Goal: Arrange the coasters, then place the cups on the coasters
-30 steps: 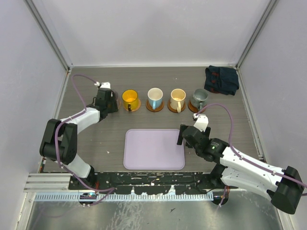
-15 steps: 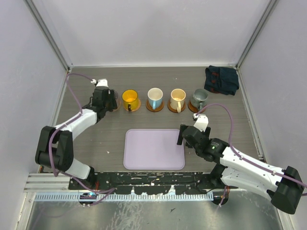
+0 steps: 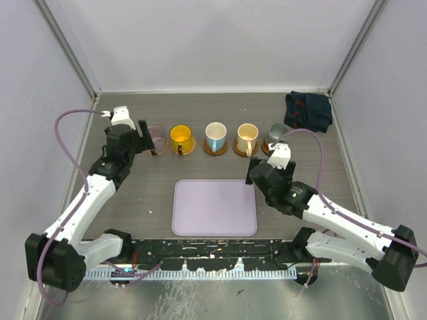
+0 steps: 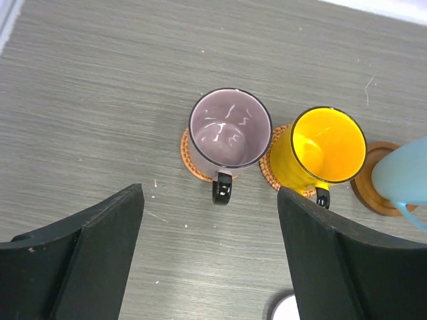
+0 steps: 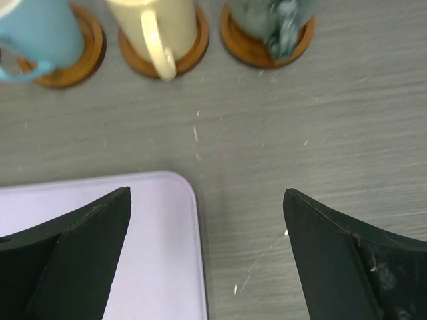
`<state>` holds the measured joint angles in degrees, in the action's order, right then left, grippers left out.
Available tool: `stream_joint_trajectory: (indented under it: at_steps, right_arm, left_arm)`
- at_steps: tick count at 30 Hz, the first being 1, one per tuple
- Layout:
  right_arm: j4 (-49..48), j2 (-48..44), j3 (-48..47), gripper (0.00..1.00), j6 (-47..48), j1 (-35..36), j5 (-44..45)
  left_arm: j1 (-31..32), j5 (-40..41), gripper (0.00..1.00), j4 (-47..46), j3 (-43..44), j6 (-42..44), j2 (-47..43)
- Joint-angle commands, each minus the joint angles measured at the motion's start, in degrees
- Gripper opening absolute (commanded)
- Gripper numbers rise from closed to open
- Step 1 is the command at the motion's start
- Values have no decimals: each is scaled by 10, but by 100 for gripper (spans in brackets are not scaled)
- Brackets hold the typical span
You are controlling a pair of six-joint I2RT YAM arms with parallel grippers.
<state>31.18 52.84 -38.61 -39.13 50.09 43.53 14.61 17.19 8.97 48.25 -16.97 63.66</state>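
Five cups stand in a row at the back, each on a brown coaster: purplish-grey cup (image 3: 156,138) (image 4: 230,127), orange-yellow cup (image 3: 181,139) (image 4: 328,145), white-and-blue cup (image 3: 215,137) (image 5: 33,30), cream cup (image 3: 247,138) (image 5: 160,27), grey-green cup (image 3: 276,137) (image 5: 273,20). Coaster rims (image 4: 190,157) (image 5: 90,50) show under them. My left gripper (image 3: 141,135) (image 4: 210,192) hangs open just in front and left of the purplish-grey cup, holding nothing. My right gripper (image 3: 252,175) (image 5: 207,192) is open and empty over the tray's far right corner.
A lilac rectangular tray (image 3: 213,208) (image 5: 153,233) lies in the middle near the front. A dark folded cloth (image 3: 308,111) sits at the back right corner. Grey walls enclose the table on three sides.
My left gripper has opened, let go of the purplish-grey cup on its coaster and drawn back up and to the left. My right gripper has shifted slightly toward the cups.
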Motion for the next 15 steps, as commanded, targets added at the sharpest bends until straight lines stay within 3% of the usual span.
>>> stream_joint_trajectory:
  at_steps: [1, 3, 6, 10, 15]
  right_arm:
    - [-19, 19, -54, 100, 42, -34, 99]
    - [-30, 21, -61, 100, 65, -71, 96]
    - [-73, 8, -52, 100, 104, -150, 41]
    - [-95, -13, -46, 100, 108, -266, -37]
    - [-87, -50, -43, 100, 66, -363, -56]
  left_arm:
    - [-3, 30, 84, 50, -4, 15, -53]
    - [-3, 33, 87, 69, -8, 15, -72]
    - [-3, 37, 100, 91, -16, 8, -98]
    - [-3, 35, 98, 125, -21, 2, -130]
    - [-3, 44, 98, 183, -15, -13, -165]
